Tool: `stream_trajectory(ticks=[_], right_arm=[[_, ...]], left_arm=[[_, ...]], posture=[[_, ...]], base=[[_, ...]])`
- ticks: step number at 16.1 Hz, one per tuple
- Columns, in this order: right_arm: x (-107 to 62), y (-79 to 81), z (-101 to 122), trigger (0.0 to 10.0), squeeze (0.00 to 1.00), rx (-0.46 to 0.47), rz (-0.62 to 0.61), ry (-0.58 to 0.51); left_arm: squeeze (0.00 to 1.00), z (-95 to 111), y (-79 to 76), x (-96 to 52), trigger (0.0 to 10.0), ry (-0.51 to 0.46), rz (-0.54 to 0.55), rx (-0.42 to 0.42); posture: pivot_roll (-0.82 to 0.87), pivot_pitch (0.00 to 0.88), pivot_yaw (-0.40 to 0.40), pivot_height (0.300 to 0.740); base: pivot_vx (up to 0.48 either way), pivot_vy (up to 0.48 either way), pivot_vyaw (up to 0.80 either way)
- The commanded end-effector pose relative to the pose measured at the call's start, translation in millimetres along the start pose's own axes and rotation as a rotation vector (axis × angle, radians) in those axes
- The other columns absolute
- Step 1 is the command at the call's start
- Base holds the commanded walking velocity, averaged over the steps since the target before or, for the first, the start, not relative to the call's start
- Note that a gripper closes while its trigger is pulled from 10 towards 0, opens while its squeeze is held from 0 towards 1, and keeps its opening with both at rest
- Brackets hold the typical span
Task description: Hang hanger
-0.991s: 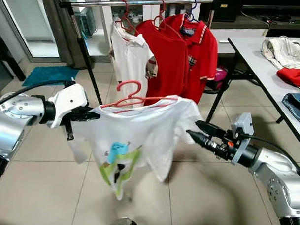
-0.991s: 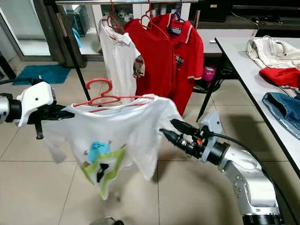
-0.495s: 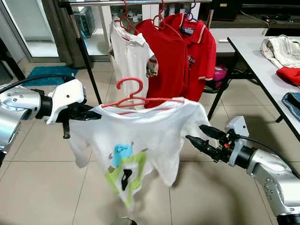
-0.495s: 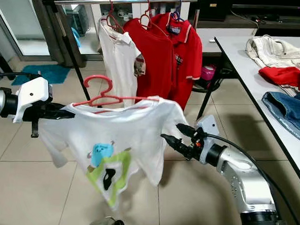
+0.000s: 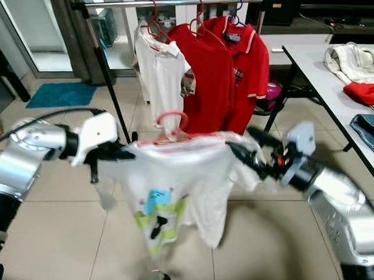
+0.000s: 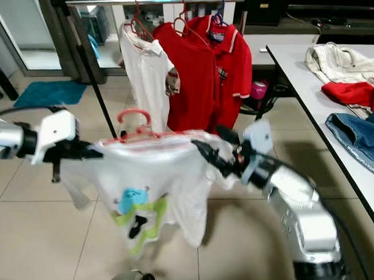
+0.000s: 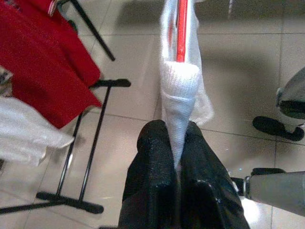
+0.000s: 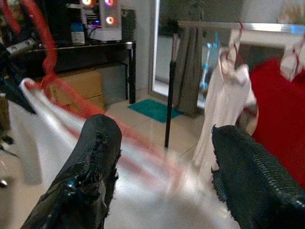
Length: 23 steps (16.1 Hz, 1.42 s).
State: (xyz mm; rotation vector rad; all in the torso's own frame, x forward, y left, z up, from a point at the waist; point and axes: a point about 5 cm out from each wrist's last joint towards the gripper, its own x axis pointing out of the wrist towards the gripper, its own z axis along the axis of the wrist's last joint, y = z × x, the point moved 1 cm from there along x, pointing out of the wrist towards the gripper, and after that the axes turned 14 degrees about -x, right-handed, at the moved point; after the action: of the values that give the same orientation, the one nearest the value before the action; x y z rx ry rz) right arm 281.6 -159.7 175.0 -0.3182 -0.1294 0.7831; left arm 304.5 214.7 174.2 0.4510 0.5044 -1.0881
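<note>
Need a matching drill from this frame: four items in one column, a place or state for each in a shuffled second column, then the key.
Items
1. white T-shirt with blue and green print
2. red polo shirt
3. blue denim garment
4. left gripper

Place or state
A. lying on the white table
B. hanging on the metal rail
C. on the red plastic hanger, held by the left gripper
D. shut on a T-shirt shoulder

Pairs: 1-C, 2-B, 3-A, 4-D
</note>
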Motion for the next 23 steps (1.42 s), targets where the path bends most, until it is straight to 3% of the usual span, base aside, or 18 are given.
stream_trajectory(ticks=[1,3,5,6,7,8,11,16,20,23], right_arm=[[7.8,1.7,17,10.0,0.0,-0.099,0.082,-0.025],[17.8,11.4,27,10.0,0.0,-0.148,0.205,-0.039],[31.3,27.0,23,10.0,0.0,-0.184,0.335,-0.009],[38.2,32.2,18,5.8,0.0,-0.202,0.376,0.023],[41.7,32.9,14,3.3,0.0,-0.211,0.385,0.045],[49.9,32.1,4,0.0,0.0,-0.222,0.385,0.095],[53.6,29.7,5,0.0,0.0,-0.223,0.393,0.108],[42.4,35.8,9,0.0,0.0,-0.192,0.555,0.081],[41.6,44.9,7,0.0,0.0,-0.171,0.616,0.088],[47.2,45.2,5,0.0,0.0,-0.182,0.596,0.099]], left_arm=[[0.0,11,-1.5,-0.3,0.0,-0.027,-0.025,0.041],[0.0,15,-3.9,5.1,0.0,-0.033,-0.039,0.053],[0.0,15,-9.3,12.0,0.0,-0.018,-0.06,0.076],[0.0,15,-10.9,13.8,0.0,-0.006,-0.063,0.089],[0.0,16,-11.1,14.4,0.0,-0.002,-0.063,0.098],[0.0,19,-13.5,15.3,0.0,0.002,-0.079,0.119],[0.0,21,-15.6,15.8,0.0,0.001,-0.088,0.121],[0.0,13,-5.9,6.7,0.0,0.056,-0.029,0.117],[0.0,19,-6.9,5.8,0.0,0.02,-0.033,0.111],[0.0,24,-10.3,9.3,0.0,0.001,-0.062,0.121]], posture=[[-0.02,0.0,0.107,0.74],[-0.03,0.0,0.106,0.74],[-0.03,0.0,0.094,0.74],[-0.02,0.0,0.087,0.74],[-0.02,0.0,0.085,0.74],[-0.02,0.0,0.084,0.74],[-0.02,0.0,0.076,0.74],[-0.02,0.0,0.073,0.74],[-0.02,0.0,0.072,0.74],[-0.02,0.0,0.074,0.74]], base=[[0.0,0.0,0.0],[0.0,0.0,0.0],[0.0,0.0,0.0],[0.0,0.0,0.0],[0.0,0.0,0.0],[0.0,0.0,0.0],[0.0,0.0,0.0],[0.0,0.0,0.0],[0.0,0.0,0.0],[0.0,0.0,0.0]])
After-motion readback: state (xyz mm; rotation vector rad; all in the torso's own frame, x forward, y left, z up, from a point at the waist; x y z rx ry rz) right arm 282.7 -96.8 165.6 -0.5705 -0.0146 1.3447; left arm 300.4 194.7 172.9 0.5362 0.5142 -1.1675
